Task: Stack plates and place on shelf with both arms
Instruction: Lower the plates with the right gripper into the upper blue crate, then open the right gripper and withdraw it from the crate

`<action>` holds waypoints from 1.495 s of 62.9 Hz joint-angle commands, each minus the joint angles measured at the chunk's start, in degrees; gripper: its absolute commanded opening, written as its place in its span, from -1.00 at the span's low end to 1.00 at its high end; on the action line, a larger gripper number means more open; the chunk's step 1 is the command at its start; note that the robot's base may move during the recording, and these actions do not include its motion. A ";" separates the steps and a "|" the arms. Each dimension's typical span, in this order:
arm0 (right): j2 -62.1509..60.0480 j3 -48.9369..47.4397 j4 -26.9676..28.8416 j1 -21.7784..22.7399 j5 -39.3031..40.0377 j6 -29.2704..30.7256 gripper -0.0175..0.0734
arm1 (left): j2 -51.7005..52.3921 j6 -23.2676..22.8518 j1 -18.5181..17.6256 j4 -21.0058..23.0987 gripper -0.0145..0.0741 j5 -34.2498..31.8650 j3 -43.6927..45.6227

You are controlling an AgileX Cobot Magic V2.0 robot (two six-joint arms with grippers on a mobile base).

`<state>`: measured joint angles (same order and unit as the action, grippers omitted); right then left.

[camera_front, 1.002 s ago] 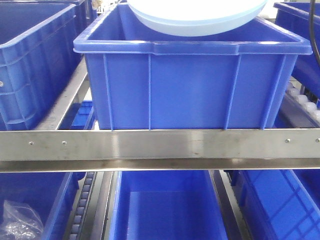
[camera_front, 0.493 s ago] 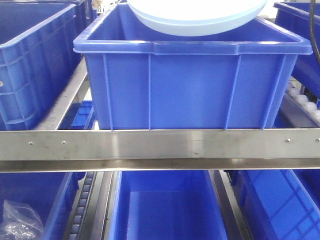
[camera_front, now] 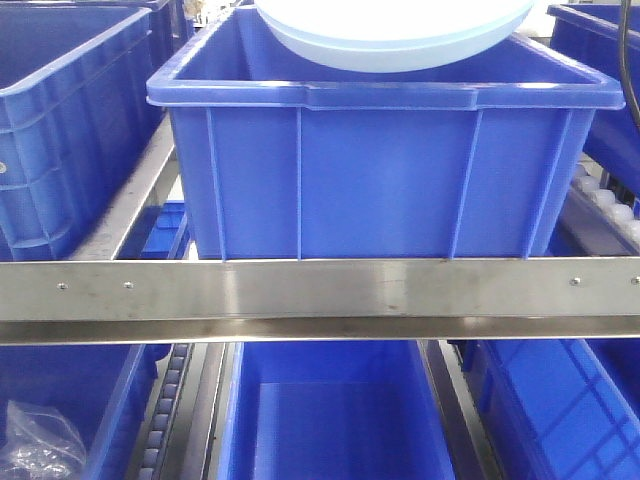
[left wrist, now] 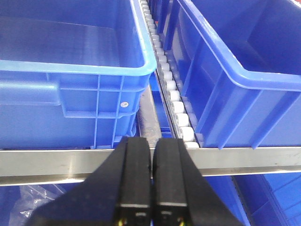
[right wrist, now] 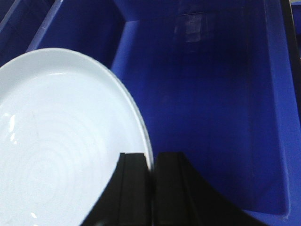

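Your right end effector (right wrist: 151, 165) pinches the plate's (right wrist: 61, 141) rim above the blue bin (camera_front: 385, 170); this looks like placing. Next, lower it into that bin. Your left end effector (left wrist: 151, 155) is closed and empty in front of the bin row.

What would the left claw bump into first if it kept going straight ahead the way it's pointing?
Probably the steel shelf rail just ahead of the shut left gripper; if it clears that, the roller track between the two blue bins. Depth is hard to judge.

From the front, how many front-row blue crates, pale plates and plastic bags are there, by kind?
Blue crates, front row: 6 (3 above the rail, 3 below)
Pale plate: 1 visible
Clear plastic bag: 1
Total: 8
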<state>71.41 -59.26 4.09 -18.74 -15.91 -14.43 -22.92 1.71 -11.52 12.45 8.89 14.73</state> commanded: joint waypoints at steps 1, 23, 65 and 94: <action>-2.01 -2.26 -0.07 0.12 5.13 0.13 -0.50 | -0.20 -0.26 -0.25 0.31 -0.48 -5.08 1.74; -1.90 -2.26 -0.07 0.12 7.31 0.13 -0.50 | -0.20 -0.26 -0.25 0.31 -0.48 -5.08 1.74; 16.40 -19.55 -0.07 5.16 9.72 0.13 -0.50 | -0.20 -0.26 -0.25 0.31 -0.48 -5.08 1.74; 31.46 -34.13 -0.07 6.42 9.84 0.13 -0.32 | -0.20 -0.26 -0.25 0.31 -0.48 -5.08 1.74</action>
<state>105.06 -90.07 4.09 -12.67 -11.94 -14.43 -22.92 1.71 -11.52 12.45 8.89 14.73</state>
